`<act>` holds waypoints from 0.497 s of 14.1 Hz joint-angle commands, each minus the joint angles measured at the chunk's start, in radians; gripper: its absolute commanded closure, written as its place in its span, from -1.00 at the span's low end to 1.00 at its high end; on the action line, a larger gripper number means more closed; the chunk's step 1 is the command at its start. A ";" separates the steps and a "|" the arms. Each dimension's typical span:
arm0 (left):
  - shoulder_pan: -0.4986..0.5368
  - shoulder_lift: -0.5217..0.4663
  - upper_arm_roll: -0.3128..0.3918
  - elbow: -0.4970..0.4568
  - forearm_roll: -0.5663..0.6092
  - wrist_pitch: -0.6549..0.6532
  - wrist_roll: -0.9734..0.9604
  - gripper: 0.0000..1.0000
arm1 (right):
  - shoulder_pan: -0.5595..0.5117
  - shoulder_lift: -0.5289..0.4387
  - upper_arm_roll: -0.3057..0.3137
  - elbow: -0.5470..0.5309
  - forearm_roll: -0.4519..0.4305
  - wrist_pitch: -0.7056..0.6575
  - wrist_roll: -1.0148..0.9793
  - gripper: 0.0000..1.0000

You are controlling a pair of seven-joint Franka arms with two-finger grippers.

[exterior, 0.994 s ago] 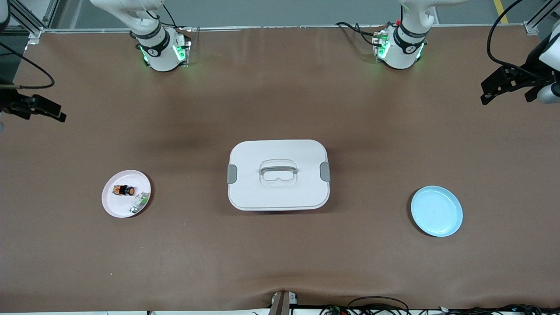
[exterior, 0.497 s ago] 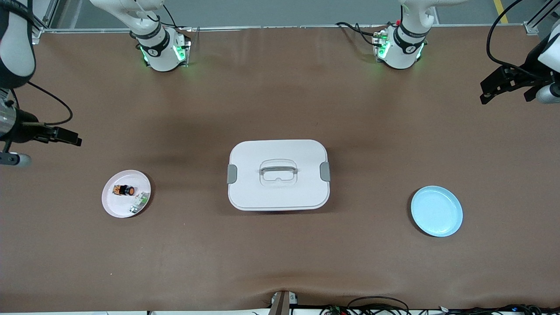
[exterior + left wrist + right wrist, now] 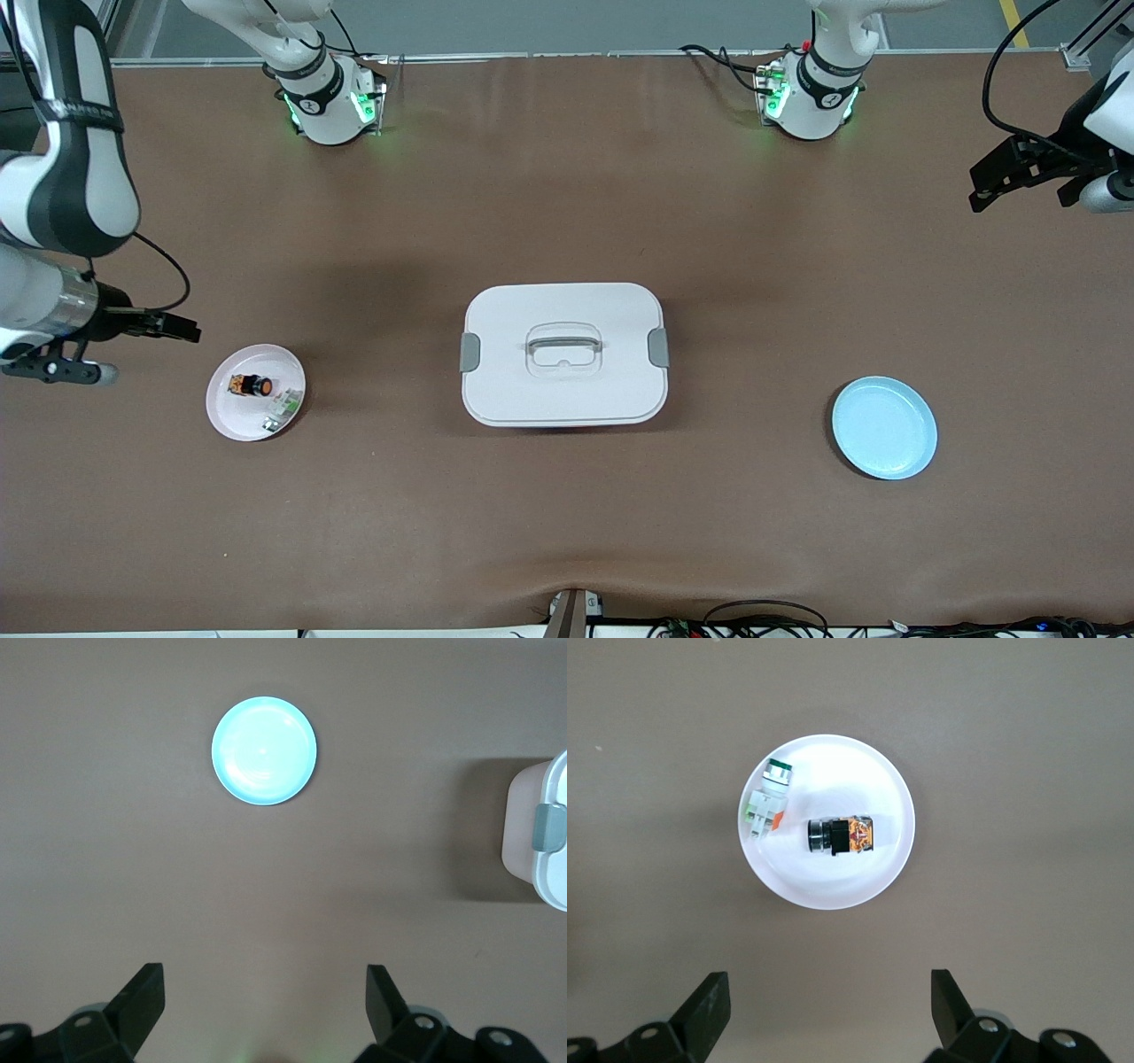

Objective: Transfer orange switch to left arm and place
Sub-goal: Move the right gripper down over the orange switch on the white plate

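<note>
The right gripper point(image 3: 182, 330) hangs in the air over bare table at the right arm's end, close to the pink plate point(image 3: 232, 416) and a little farther from the front camera than it. Its fingers point(image 3: 709, 1005) stand wide apart and hold nothing. On this plate lies the orange switch point(image 3: 252, 385), on its side; just beside it is a white-and-green component point(image 3: 282, 407), nearer to the front camera. Only the right wrist view shows that the two parts point(image 3: 840, 835) point(image 3: 767, 800) do not touch.

In the middle of the table stands the box point(image 3: 564, 353), lid on. The front view shows it whole with both grey clips; the left wrist view catches only one end point(image 3: 540, 837) with one clip.

The blue plate point(image 3: 884, 428) lies toward the left arm's end. The left gripper point(image 3: 997, 175) waits high over the table, well apart from that plate, fingers point(image 3: 142, 997) wide and empty.

I count two plates, two small parts, one box, two grippers.
</note>
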 commanded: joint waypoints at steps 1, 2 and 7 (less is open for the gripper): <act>0.004 -0.013 0.003 -0.009 -0.017 -0.002 0.009 -1.00 | -0.012 0.073 0.008 0.000 -0.003 0.063 -0.001 -1.00; 0.004 -0.016 0.003 -0.015 -0.017 -0.002 0.009 -1.00 | -0.012 0.099 0.008 0.001 -0.003 0.073 -0.001 -1.00; 0.004 -0.039 0.003 -0.038 -0.017 -0.003 0.009 -1.00 | -0.018 0.216 0.008 0.003 0.004 0.184 0.000 -1.00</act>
